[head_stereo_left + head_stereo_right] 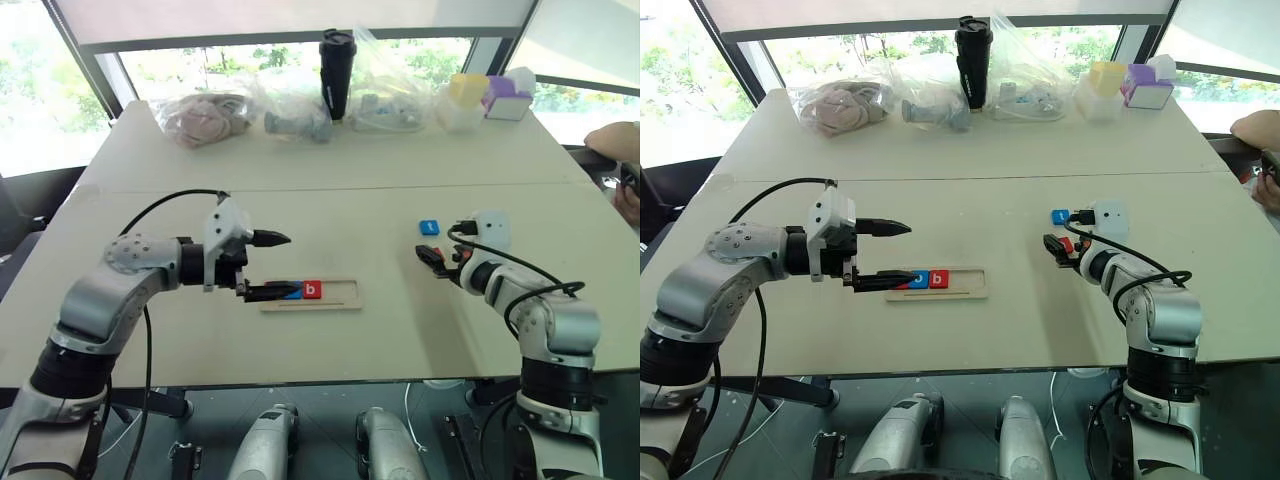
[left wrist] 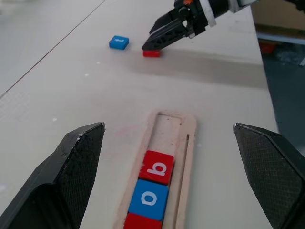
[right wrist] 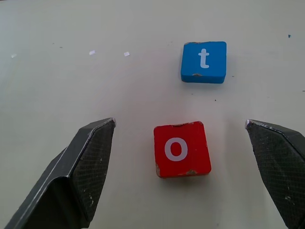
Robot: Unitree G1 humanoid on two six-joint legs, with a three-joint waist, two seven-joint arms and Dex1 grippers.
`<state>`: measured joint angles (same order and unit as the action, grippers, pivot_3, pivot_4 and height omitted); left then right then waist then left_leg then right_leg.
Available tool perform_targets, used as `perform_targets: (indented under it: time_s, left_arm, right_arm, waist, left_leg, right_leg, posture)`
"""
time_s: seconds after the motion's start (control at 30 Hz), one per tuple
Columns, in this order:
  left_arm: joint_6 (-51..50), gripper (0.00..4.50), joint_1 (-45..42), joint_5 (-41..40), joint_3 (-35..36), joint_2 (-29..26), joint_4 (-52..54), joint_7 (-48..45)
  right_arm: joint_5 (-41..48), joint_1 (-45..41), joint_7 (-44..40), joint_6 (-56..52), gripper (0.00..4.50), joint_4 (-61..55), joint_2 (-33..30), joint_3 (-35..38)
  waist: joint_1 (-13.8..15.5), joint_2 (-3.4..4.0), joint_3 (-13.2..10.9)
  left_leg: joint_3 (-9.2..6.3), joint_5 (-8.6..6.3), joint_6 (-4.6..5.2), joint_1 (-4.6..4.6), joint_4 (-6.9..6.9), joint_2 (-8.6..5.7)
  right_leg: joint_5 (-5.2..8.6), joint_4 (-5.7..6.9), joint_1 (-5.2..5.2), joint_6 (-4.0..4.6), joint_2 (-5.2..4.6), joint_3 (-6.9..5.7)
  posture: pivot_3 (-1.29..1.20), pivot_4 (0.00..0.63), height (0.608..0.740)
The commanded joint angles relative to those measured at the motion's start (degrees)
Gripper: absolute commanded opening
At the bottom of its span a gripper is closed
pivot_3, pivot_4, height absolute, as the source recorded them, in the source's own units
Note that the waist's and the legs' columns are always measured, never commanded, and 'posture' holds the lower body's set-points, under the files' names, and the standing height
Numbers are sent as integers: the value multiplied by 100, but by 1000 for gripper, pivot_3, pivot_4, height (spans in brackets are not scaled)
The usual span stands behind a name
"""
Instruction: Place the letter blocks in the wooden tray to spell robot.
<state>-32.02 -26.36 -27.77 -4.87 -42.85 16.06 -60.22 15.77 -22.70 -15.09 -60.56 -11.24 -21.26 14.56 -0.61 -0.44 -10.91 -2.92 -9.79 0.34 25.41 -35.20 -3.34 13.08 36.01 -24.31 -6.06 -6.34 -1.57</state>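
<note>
My right pincer (image 3: 178,167) hangs wide open just over the red square letter block marked o (image 3: 182,148); the block lies flat on the pale counter (image 3: 71,57), centred between my two black fingers, neither touching it. Blue square block marked t (image 3: 204,61) sits just beyond it, apart, not between the fingers. Right arm is clearly the nearer one for both. Long light-wood tray (image 1: 338,295) lies crosswise to my left, already holding a red block at the end, a blue o (image 2: 149,199) and a red b (image 2: 156,166); the two slots on its right end are free. My left pincer (image 1: 270,265) hovers wide open over the tray's filled end, holding nothing. Next, I judge, close on the red o.
</note>
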Motion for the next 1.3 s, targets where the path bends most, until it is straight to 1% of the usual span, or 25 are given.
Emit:
perform_targets:
  time_s: [0.03, 0.07, 0.13, 0.17, 0.2, 0.23, 0.27, 0.3, 0.33, 0.43, 0.5, 0.57, 0.67, 0.73, 0.8, 0.93, 1.23, 1.3]
  left_arm:
    - [136, 4500, 51, 84, 21, 18, 83, 17]
    - [137, 4500, 59, 95, 21, 24, 96, 24]
    - [129, 4500, 86, 102, 52, 33, 119, 46]
    - [131, 4500, 99, 106, 63, 33, 122, 55]
    - [133, 4500, 107, 107, 70, 32, 122, 60]
    - [134, 4500, 115, 110, 66, 37, 126, 70]
    - [139, 4500, 123, 115, 59, 45, 129, 78]
    - [144, 4500, 132, 120, 52, 54, 133, 87]
    - [141, 4500, 137, 122, 40, 70, 142, 102]
    - [139, 4500, 140, 127, 26, 107, 152, 120]
    - [131, 4500, 155, 127, 24, 119, 185, 125]
    - [108, 4500, 175, 92, 49, 104, 238, 112]
    - [97, 4500, 196, 59, 66, 92, 265, 84]
    - [135, 4500, 195, 104, 26, 132, 212, 101]
    - [204, 4500, 181, 178, -27, 186, 153, 133]
    - [176, 4500, 155, 162, -26, 241, 158, 126]
    - [217, 4500, 173, 275, -29, 142, 18, 18]
    - [217, 4500, 176, 284, -13, 151, 10, 23]
  right_arm:
    - [-408, 90, 340, 287, 4471, -8, -57, -375]
    - [-441, 100, 396, 300, 4471, 36, -44, -381]
    - [-476, 118, 511, 304, 3955, 40, 24, -374]
    - [-478, 123, 544, 307, 3568, 23, 51, -387]
    - [-479, 125, 565, 309, 3033, 13, 71, -397]
    - [-475, 121, 572, 314, 2606, 10, 83, -406]
    - [-475, 114, 576, 322, 2097, 12, 88, -419]
    - [-469, 104, 560, 371, 1496, 7, 90, -444]
    - [-455, 95, 527, 403, 1137, -3, 77, -471]
    - [-448, 108, 463, 466, 1155, -117, 11, -536]
    - [-471, 154, 738, 177, 1155, -497, 126, -343]
    - [-293, 287, 1012, -590, 1155, -1317, 497, -64]
    - [-179, 418, 1227, -1640, 1155, -2341, 1035, 88]
    - [-252, 443, 1424, -1994, 1155, -2838, 1404, 49]
    - [-309, 542, 1555, -2235, 1155, -3196, 1703, -182]
    - [-439, 741, 1706, -2659, 1155, -3456, 1925, -441]
    - [-517, 805, 1597, -2972, 1155, -3341, 1954, -617]
    - [-535, 837, 1572, -3117, 2221, -3328, 2073, -538]
  waist:
    - [-4, 0, 0]
    - [-4, 0, 0]
    - [-1, 0, 0]
    - [3, 0, 0]
    - [4, -1, 0]
    - [3, -1, 0]
    - [3, -1, 0]
    - [2, -1, 0]
    - [0, -1, 0]
    - [-3, -1, 0]
    - [-2, -1, 0]
    - [4, -1, 0]
    - [2, 0, 0]
    - [-2, 2, 1]
    - [-4, 2, 2]
    - [-4, 3, 2]
    - [-13, 3, 2]
    - [-13, 3, 2]
  left_leg:
    - [-1, 0, 0, -1, 0, 0]
    - [-1, 0, 0, -1, 0, 1]
    - [-1, 0, 0, -1, -1, 1]
    - [-1, 0, 0, -2, -2, 1]
    - [-2, 0, 0, -2, -3, 1]
    - [-3, 0, 0, -2, -3, 1]
    - [-3, 0, 0, -2, -3, 1]
    - [-3, 0, 0, -2, -3, 1]
    - [-2, 0, 0, -2, -3, 1]
    - [-2, 0, 0, -2, -3, 1]
    - [-2, 0, 1, -2, -3, 1]
    - [-3, 0, 0, -1, -1, 2]
    - [-10, 0, 0, -1, 3, 4]
    - [-14, 0, 0, -1, 3, 7]
    - [-14, -1, -2, -2, 3, 8]
    - [-17, -3, -4, -2, 3, 9]
    - [-16, -3, -5, -1, 7, 9]
    - [-16, -3, -5, -1, 9, 9]
  right_leg:
    - [0, 1, 0, 0, 1, 0]
    - [0, 1, -1, 0, 1, 0]
    - [0, 3, 0, 1, 2, 0]
    - [0, 3, 0, 1, 2, 0]
    - [0, 3, 1, 0, 2, 0]
    - [0, 3, 2, 1, 2, -1]
    - [0, 3, 2, 0, 2, -1]
    - [0, 3, 2, 0, 2, -1]
    - [0, 3, 2, 0, 2, -1]
    - [0, 3, 2, 0, 3, -1]
    - [0, 3, 2, 0, 4, -1]
    - [0, 4, -1, 0, 4, 0]
    - [0, 6, -3, -1, 9, -1]
    - [0, 6, -3, 0, 13, -1]
    - [0, 6, -4, 3, 14, -1]
    - [-1, 4, -5, 5, 14, -2]
    - [-1, -1, -8, 6, 13, -3]
    - [-1, -1, -9, 6, 13, -2]
  posture:
    - [0, 150, 740]
    - [0, 150, 740]
    - [0, 150, 740]
    - [0, 150, 740]
    - [0, 150, 740]
    - [0, 150, 740]
    - [0, 150, 740]
    - [0, 150, 740]
    - [0, 150, 740]
    - [0, 150, 740]
    - [0, 150, 740]
    - [0, 150, 740]
    - [0, 150, 740]
    - [0, 150, 740]
    - [0, 150, 740]
    - [0, 150, 740]
    - [0, 150, 740]
    - [0, 150, 740]
